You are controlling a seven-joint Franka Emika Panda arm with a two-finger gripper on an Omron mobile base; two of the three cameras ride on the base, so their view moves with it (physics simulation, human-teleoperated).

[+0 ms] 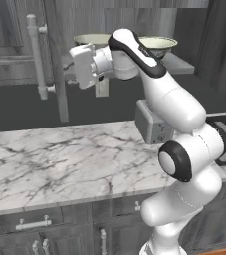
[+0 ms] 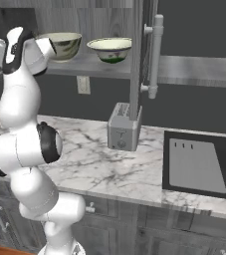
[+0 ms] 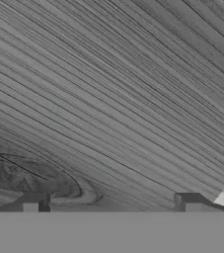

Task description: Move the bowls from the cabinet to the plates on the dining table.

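Cream-green glazed bowls, 2 of them (image 2: 64, 44) (image 2: 110, 49), sit on the open shelf of the dark grey wood-grain cabinet (image 2: 92, 65) above the marble countertop (image 2: 94, 164). The end effector (image 3: 111, 201) faces wood grain, tips spread apart and grasping nothing. A reach angled this close to the panel could strike the wood or nudge a bowl off.

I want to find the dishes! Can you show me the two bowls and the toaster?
left bowl (image 2: 59, 44), right base view, on its outer side wall.
right bowl (image 2: 110, 49), right base view, on its rim and inside.
toaster (image 2: 121, 130), right base view, on its front face.
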